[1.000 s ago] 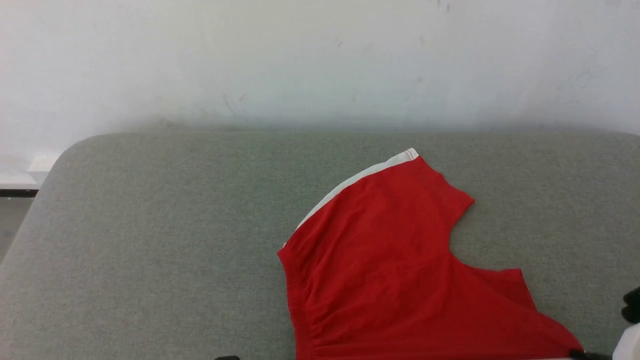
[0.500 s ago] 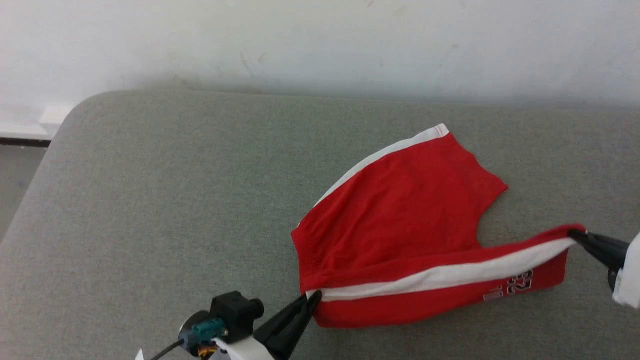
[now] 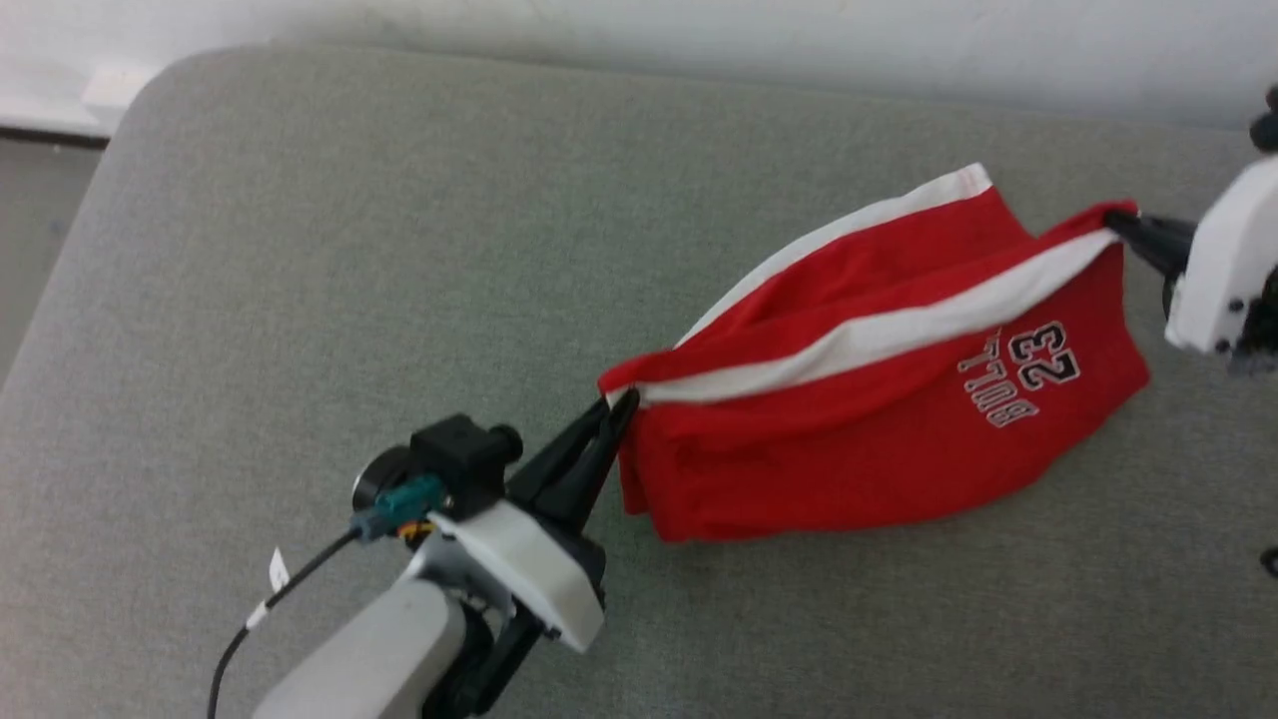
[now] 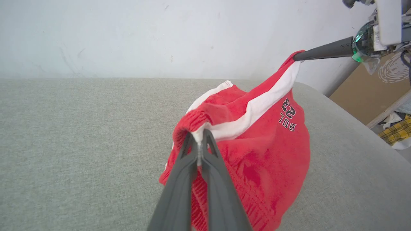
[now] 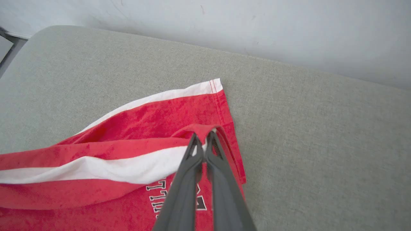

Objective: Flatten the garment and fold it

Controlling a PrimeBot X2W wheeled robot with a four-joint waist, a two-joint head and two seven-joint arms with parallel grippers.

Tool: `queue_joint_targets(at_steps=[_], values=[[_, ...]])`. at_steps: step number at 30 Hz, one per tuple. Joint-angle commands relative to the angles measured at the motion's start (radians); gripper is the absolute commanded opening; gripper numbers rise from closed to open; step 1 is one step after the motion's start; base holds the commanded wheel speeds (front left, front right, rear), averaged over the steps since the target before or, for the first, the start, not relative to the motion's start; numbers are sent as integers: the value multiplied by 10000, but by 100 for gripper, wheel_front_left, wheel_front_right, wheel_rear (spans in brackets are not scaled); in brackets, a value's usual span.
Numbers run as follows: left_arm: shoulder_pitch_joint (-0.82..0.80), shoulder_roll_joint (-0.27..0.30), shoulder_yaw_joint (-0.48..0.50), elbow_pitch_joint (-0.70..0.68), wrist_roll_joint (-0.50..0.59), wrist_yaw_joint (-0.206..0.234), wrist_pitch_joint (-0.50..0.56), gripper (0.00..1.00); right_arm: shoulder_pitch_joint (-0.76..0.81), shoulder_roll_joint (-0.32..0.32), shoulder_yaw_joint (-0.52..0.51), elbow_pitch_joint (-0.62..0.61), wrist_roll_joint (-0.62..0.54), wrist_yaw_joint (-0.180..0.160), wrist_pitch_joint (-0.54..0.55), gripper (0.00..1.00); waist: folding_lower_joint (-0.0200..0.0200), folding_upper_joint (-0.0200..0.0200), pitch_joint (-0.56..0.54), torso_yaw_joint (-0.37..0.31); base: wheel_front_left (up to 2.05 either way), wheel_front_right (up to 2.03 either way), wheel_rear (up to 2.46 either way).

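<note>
The garment [image 3: 859, 439], red shorts with white side stripes and a dark "23" print, hangs stretched between both grippers above the grey cushion, its lower part sagging onto the fabric. My left gripper [image 3: 621, 407] is shut on the waistband end of one white stripe; in the left wrist view its fingertips [image 4: 199, 136] pinch that gathered edge of the garment [image 4: 257, 154]. My right gripper [image 3: 1118, 222] is shut on the hem corner of the same stripe. In the right wrist view that gripper [image 5: 203, 137] clamps the hem of the garment [image 5: 135, 128], with the other leg lying flat behind.
A wide grey cushioned surface [image 3: 300, 260] carries everything, with a white wall [image 3: 699, 30] along its far edge. Its rounded left corner drops to the floor [image 3: 30, 210]. Past the cushion's right end stand a brown board [image 4: 362, 96] and some yellow checked cloth [image 4: 396, 133].
Both grippers have lifted one side of the shorts off the cushion and carried it over toward the far leg, turning the "23" print upward. The head camera has tilted down.
</note>
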Motion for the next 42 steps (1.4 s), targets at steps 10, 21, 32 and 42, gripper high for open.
queue_joint_targets(at_steps=[10, 21, 32, 42], values=[[-1333, -773, -151, 1321, 289, -384, -319, 0, -2625, 88, 773, 2988, -1423, -9, -924, 0, -3, 0, 1515, 832, 0, 0, 0], [-1889, -1351, -242, 1994, 375, -530, -740, 0, -3965, 84, 1289, 4862, -1720, -9, -2073, 0, -3, 0, 2186, 1214, 0, 0, 0], [-2187, -1548, -179, 2787, 434, -447, -942, 100, -4188, 122, 2183, 5696, -1300, -9, -3622, 100, -3, 0, 1771, 1037, 0, 0, 0], [-1438, -1202, 685, 2686, -52, 54, -1213, 100, -3216, -336, 3225, 4965, -438, -9, -5975, 100, -3, 0, 226, 563, 0, 0, 0]])
